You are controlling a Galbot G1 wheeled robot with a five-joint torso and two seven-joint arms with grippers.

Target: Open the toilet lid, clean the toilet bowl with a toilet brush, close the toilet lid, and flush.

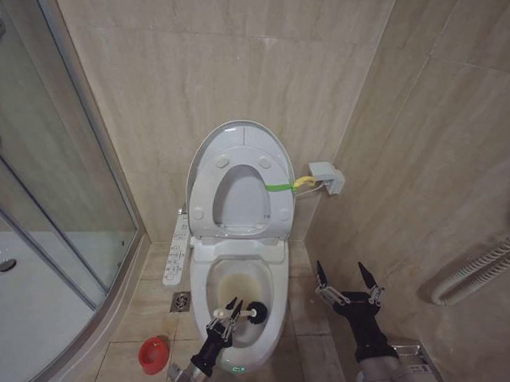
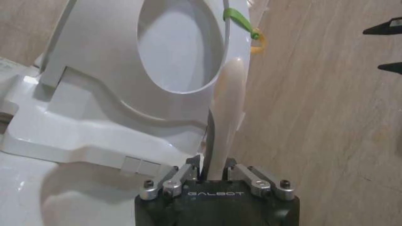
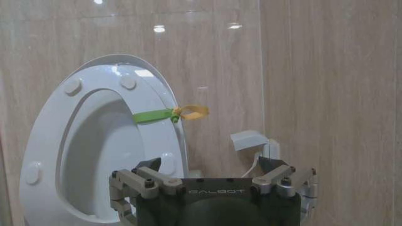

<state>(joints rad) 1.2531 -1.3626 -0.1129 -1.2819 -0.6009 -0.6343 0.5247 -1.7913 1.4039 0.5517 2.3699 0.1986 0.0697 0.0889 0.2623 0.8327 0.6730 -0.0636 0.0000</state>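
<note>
Toilet lid (image 1: pixel 242 148): we see it raised against the wall with the seat (image 1: pixel 238 199) up in front of it, a green band (image 1: pixel 278 187) tied round the seat. Our guess is that a hard knock from an arm could tip both forward onto the brush.

Toilet bowl (image 1: pixel 272 281): open, yellowish stain on its inside, a small green light (image 1: pixel 238 370) at the front rim. We judge the main risk here is dirty water flicked over the rim onto the floor tiles (image 1: pixel 148 309) if the brush is swept too fast.

Right pincer (image 1: pixel 347 284): wide open, holding nothing, hanging beside the bowl near the right wall — well apart from the brush. We think it sits close enough to the wall to scrape it if the arm swings out.

Left pincer (image 1: pixel 225 322): closed on the handle of the toilet brush (image 1: pixel 255 310), over the front of the bowl. The handle is thin and smooth — we suspect it may twist or slip in the grip under scrubbing pressure.

Toilet brush: dark head down inside the bowl, near its front right wall.

Red cup (image 1: pixel 153 353): on the floor left of the bowl, apart from it. We reckon the left arm could knock it over.
</note>
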